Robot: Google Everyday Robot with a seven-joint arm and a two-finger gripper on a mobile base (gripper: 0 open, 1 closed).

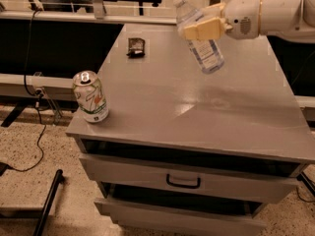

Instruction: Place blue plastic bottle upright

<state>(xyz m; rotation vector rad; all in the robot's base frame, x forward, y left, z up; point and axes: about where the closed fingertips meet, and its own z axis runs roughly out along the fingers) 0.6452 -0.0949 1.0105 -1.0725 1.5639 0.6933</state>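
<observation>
While the arm (275,11) stretches in from the right, I see the pincer (202,22) clamped across the upper half of the bottle (207,53), holding it in the air over the far part of the worktop (197,112). The bottle is tilted, its white cap up and to the left and its base down and to the right, clear of the surface. A can (91,96) stands upright at the near left corner, well apart from it. A small dark object (136,46) lies near the far left edge; I cannot tell what it is. Below the worktop is a drawer (128,173) with a dark handle.
</observation>
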